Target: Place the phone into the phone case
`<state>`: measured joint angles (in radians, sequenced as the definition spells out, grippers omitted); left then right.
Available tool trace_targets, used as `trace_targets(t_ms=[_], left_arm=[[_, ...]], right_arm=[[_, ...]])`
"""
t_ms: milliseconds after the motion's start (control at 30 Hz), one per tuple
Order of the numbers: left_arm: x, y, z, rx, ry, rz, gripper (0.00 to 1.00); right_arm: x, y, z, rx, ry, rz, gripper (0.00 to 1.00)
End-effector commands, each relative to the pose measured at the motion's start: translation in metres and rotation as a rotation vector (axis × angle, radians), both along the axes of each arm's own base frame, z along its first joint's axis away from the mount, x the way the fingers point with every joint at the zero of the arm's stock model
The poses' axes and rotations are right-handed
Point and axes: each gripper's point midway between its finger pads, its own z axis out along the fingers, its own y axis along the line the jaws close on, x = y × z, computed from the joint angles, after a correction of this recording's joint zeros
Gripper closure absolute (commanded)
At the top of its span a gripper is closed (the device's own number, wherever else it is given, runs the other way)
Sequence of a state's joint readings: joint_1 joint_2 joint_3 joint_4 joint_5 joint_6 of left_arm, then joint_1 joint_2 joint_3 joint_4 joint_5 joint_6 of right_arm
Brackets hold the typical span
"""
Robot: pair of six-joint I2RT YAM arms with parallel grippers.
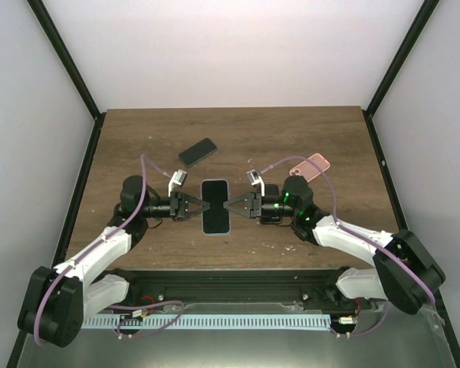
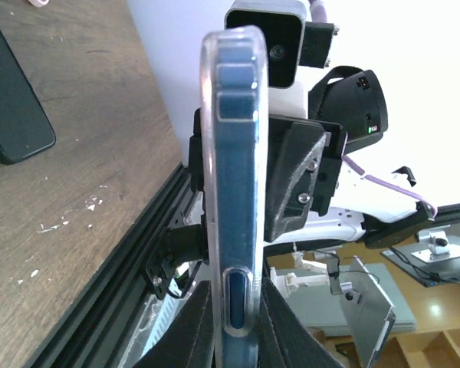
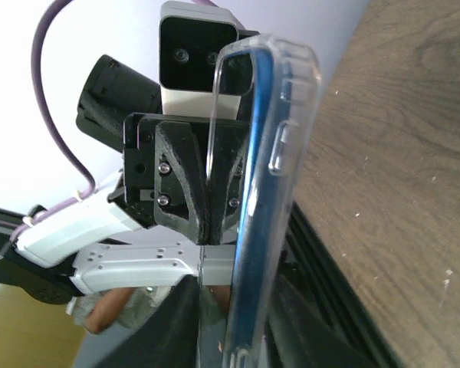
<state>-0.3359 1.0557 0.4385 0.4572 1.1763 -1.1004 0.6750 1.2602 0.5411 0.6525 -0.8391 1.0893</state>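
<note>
Both grippers at the centre of the table (image 1: 291,138), slightly toward the near edge.
Left gripper (image 1: 202,207) is clamped and right gripper (image 1: 229,205) is opening at opposite long edges of the blue phone (image 1: 215,203), which is seated in the clear case (image 2: 208,153). Dark phone (image 1: 197,152) far-left of it, pink case (image 1: 310,165) far-right.
</note>
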Motion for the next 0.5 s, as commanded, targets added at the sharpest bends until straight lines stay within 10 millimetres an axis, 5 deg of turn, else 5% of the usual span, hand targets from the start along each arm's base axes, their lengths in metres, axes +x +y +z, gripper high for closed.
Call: trace_targets(t_ms=[0,167,467], left_arm=[[0.000,-0.004,0.009,-0.025,-0.034,-0.008,0.91],[0.005,-0.006,0.013,-0.016,-0.095,-0.001,0.92],[0.018,-0.008,0.021,-0.029,-0.150,0.038,0.91]], right_arm=[[-0.004,-0.001,0.020,0.034,-0.072,0.006,0.69],[-0.014,-0.008,0.001,-0.011,-0.016,0.015,0.40],[-0.032,-0.008,-0.023,-0.084,0.046,0.081,0.32]])
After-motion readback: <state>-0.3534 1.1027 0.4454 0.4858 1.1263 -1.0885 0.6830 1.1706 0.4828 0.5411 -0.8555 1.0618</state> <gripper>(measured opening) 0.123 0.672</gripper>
